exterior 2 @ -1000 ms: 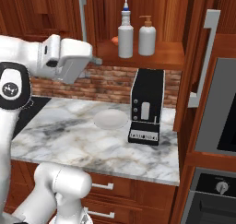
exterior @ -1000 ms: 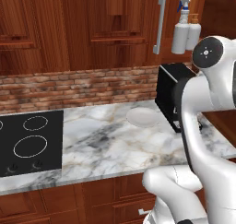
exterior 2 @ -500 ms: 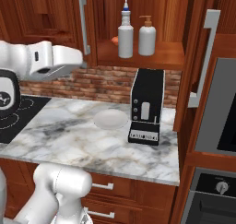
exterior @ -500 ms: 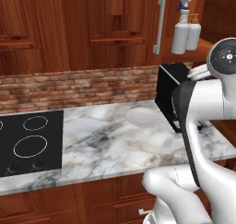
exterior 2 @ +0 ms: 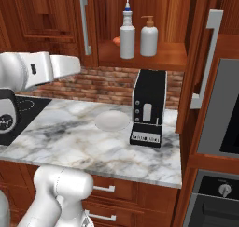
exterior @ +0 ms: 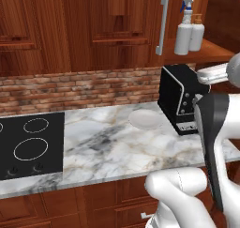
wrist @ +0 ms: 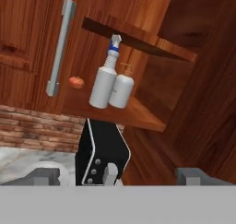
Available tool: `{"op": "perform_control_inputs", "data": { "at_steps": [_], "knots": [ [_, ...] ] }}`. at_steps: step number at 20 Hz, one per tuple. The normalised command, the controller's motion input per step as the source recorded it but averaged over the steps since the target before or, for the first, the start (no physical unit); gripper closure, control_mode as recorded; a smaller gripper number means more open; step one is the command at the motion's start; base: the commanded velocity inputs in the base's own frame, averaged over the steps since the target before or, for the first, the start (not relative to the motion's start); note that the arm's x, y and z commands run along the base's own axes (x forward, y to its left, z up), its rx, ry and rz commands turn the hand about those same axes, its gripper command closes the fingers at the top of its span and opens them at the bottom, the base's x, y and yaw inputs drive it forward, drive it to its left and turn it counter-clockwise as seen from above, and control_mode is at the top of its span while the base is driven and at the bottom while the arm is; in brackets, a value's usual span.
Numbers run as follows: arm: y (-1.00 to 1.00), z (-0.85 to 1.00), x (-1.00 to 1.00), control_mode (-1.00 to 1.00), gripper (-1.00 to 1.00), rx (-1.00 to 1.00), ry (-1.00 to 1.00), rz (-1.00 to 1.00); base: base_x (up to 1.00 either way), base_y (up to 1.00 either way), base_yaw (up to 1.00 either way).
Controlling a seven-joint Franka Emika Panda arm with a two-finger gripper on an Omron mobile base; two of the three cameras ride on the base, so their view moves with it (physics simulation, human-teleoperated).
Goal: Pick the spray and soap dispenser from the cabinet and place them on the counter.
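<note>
While the dark reddish-brown wooden cabinet stands open above, the white-and-grey veined marble counter runs below it with a black cooktop set in at one end, presumably leaving the bare stretch as the landing spot. A boxy black appliance sits right under the open shelf, and a shallow white plate lies just beside it. On the shelf the slim grey-white spray bottle with its blue-and-white trigger and the squat grey-white soap dispenser with the orange-tan pump stand upright, nearly touching (a small orange thing lurks behind them). Neither has been taken yet. The two-finger gripper faces them from out in front, its tips spread wide, holding nothing.
</note>
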Motion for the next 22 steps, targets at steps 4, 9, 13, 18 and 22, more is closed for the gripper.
{"op": "perform_control_inputs", "data": {
  "at_steps": [4,9,13,18,22],
  "knots": [
    [0.13,0.0,-0.06,-1.0,-1.0,0.1,-0.2,0.17,0.0,0.0,0.0],
    [0.19,0.0,-0.03,-1.0,-1.0,0.11,-0.06,0.18,0.0,0.0,0.0],
    [0.31,0.0,0.0,-1.0,-1.0,0.04,-0.05,0.17,0.0,0.0,0.0],
    [0.25,0.05,0.0,-1.0,-1.0,0.03,-0.11,0.14,0.0,0.0,0.0],
    [0.12,0.13,-0.01,-1.0,-1.0,0.0,-0.11,0.05,0.0,0.0,0.0]
  ]
}}
